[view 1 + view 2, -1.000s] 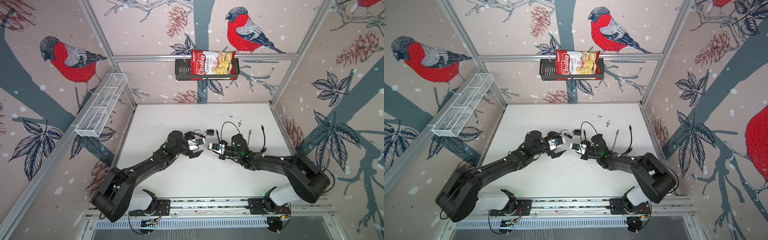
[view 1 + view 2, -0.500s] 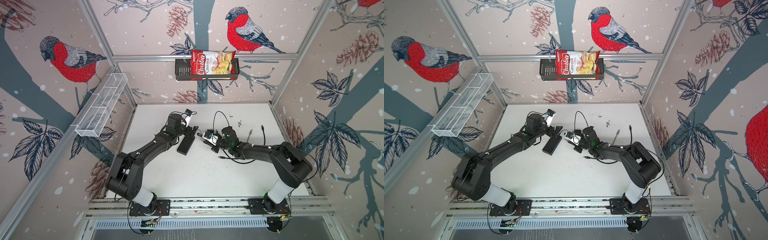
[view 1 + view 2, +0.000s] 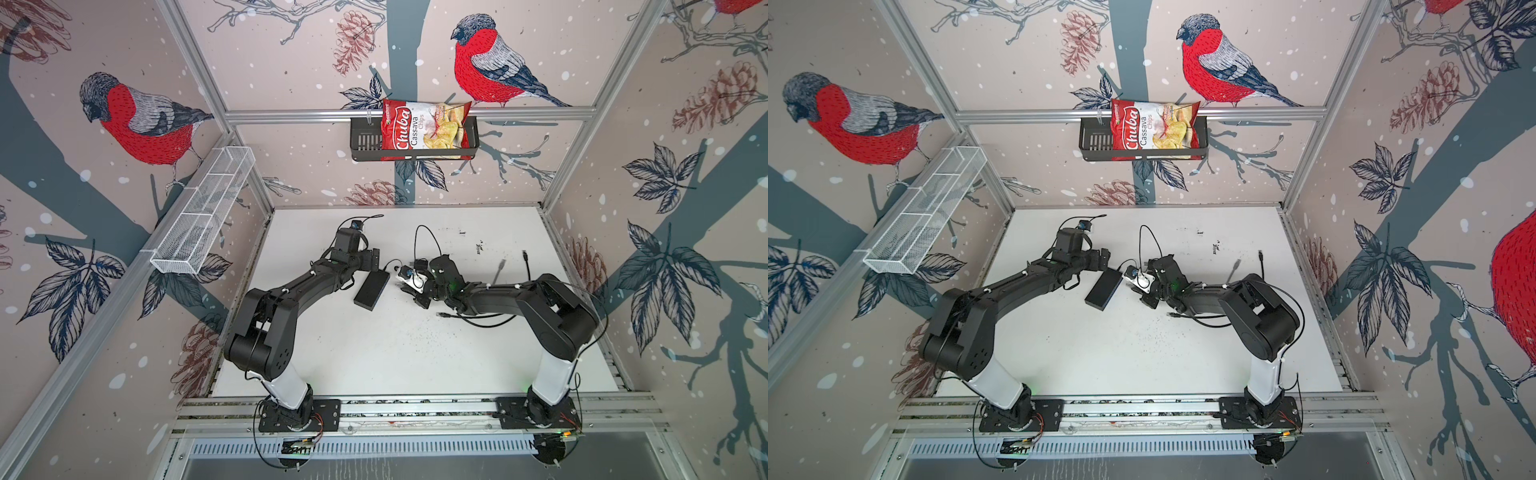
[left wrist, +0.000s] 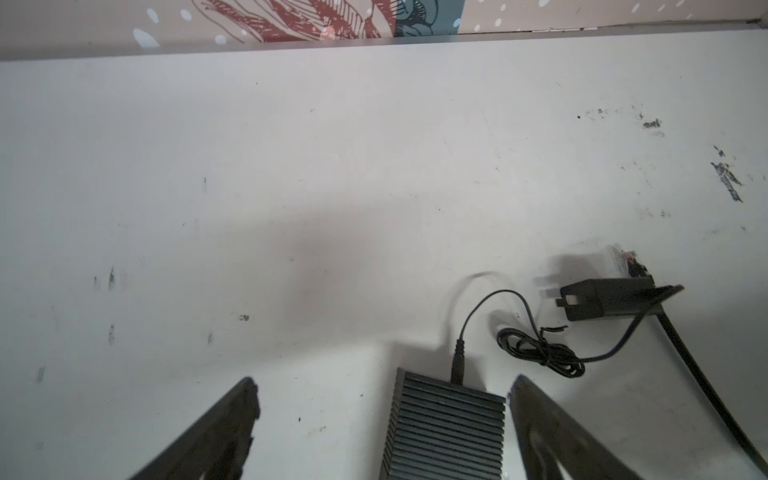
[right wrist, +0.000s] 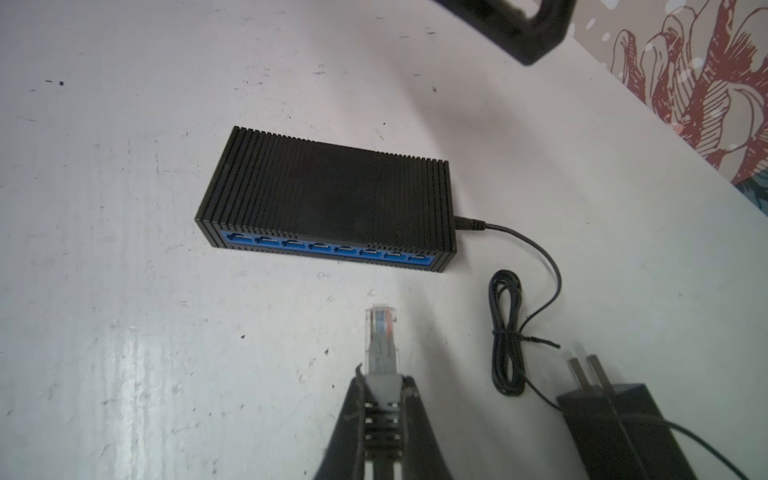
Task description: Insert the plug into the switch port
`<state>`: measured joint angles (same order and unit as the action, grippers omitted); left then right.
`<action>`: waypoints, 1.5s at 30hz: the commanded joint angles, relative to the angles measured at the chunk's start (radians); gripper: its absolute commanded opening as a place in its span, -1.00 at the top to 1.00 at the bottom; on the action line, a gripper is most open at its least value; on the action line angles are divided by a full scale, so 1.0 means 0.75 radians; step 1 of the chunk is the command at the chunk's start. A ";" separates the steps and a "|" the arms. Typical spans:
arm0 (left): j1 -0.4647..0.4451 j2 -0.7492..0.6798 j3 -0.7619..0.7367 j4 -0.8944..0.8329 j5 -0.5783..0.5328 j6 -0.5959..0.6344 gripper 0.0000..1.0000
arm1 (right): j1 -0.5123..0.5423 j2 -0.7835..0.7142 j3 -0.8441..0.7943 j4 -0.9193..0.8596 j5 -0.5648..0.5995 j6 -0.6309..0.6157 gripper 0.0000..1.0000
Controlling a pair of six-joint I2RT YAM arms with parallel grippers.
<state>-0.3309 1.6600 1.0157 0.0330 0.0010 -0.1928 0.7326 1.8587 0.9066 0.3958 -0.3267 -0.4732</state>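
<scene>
Both arms have shifted up-frame. One switch (image 3: 372,289) lies flat at mid-frame in both top views, with the left gripper (image 4: 383,381) spread wide above the table beyond its far end. The right gripper (image 5: 384,380) pinches one plug (image 5: 380,332), just short of eight blue ports (image 5: 328,248).

Bullfinch wallpaper walls (image 3: 291,62) and aluminium posts (image 3: 198,62) surround a scuffed white tabletop (image 3: 374,357).

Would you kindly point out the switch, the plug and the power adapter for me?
switch (image 5: 332,191): right wrist view, ribbed top.
plug (image 5: 380,336): right wrist view, clear body.
power adapter (image 5: 590,436): right wrist view, black casing.
</scene>
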 commanded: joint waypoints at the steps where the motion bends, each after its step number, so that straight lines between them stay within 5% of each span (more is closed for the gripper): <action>1: 0.034 0.028 0.013 -0.022 0.069 -0.116 -0.84 | 0.006 0.029 0.027 -0.014 0.025 0.007 1.00; 17: 0.054 0.226 0.045 0.029 0.384 -0.293 -0.70 | 0.025 0.147 0.131 -0.076 0.061 0.025 1.00; 45: -0.067 0.300 0.002 0.132 0.516 -0.287 -0.61 | 0.080 0.120 -0.027 0.190 0.182 0.252 1.00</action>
<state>-0.3721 1.8782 1.0142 0.1234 0.3756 -0.4137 0.7906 1.9640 0.9051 0.4683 -0.2123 -0.3141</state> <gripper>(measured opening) 0.810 0.125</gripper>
